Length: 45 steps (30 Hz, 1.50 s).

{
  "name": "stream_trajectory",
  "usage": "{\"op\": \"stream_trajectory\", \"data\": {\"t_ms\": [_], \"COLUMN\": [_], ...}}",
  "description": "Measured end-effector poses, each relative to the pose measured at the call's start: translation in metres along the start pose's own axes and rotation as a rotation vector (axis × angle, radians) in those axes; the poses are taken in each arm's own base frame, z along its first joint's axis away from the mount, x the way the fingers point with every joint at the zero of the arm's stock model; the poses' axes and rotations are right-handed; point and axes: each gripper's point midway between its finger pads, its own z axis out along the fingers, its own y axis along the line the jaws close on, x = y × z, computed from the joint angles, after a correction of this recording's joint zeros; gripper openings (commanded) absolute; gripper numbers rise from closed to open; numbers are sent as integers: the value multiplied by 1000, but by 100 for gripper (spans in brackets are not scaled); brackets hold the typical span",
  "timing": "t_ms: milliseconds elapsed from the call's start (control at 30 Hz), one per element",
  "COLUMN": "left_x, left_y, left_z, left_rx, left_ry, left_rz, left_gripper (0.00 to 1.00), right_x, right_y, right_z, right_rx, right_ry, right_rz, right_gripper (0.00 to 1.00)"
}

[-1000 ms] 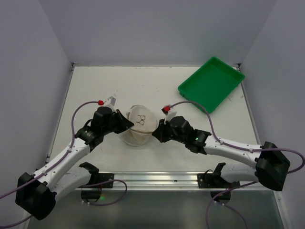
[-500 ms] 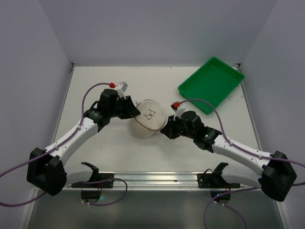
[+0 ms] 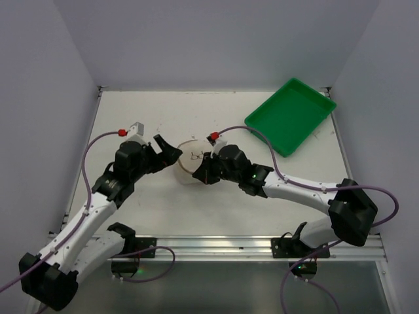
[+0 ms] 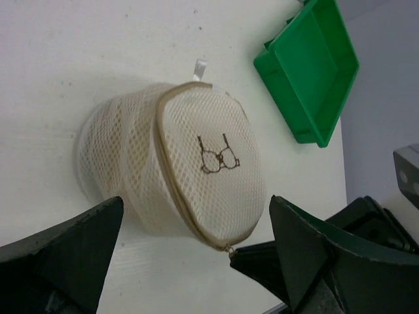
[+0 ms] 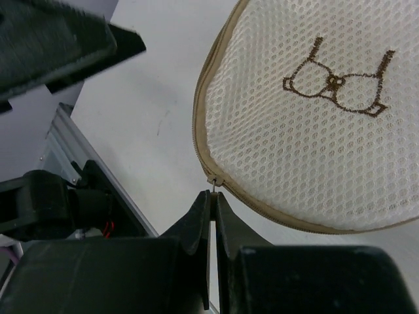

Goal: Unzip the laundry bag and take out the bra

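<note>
Near the middle of the tabletop [image 3: 150, 118], the laundry bag [image 3: 188, 167] stands upright. Its round lid is tilted up rather than level, so the small dark drawing [image 4: 218, 157] on it faces both wrist cameras. A tan zip [image 5: 200, 131] runs round the lid's rim and looks closed along every stretch that shows. A small white loop [image 4: 200, 67] sticks out from the far side of the rim. What lies inside the mesh cannot be made out.

The left tool [image 3: 167, 148] hangs just beside the bag's left side with its jaws spread wide. In its wrist view the two fingers frame the bag and neither touches it. The right tool [image 5: 213, 199] comes in from the bag's right, at the near edge of the lid. Its fingertips are pressed together on the little metal zip pull [image 5: 213, 185], which sits at the rim.

A green tray [image 3: 288, 118] lies at the far right corner of the tabletop, well apart from the bag and from both arms.
</note>
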Motion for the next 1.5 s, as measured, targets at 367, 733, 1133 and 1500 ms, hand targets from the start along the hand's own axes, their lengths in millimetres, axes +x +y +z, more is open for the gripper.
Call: {"op": "stream_trajectory", "data": {"t_ms": [367, 733, 1133, 1500], "left_x": [65, 62, 54, 7], "left_y": [30, 16, -3, -18], "left_z": [4, 5, 38, 64], "left_rx": [-55, 7, 82, 76], "left_ry": [131, 139, 304, 240], "left_rz": [-146, -159, 34, 73], "left_gripper": [51, 0, 25, 100], "right_x": [3, 4, -6, 20], "right_y": [24, -4, -77, -5], "right_z": [21, -9, -61, 1], "right_rx": [-22, 48, 146, -7], "right_ry": [13, -13, -59, 84], "right_rz": [-13, -76, -62, -37], "right_gripper": [0, 0, 0, 0]}}
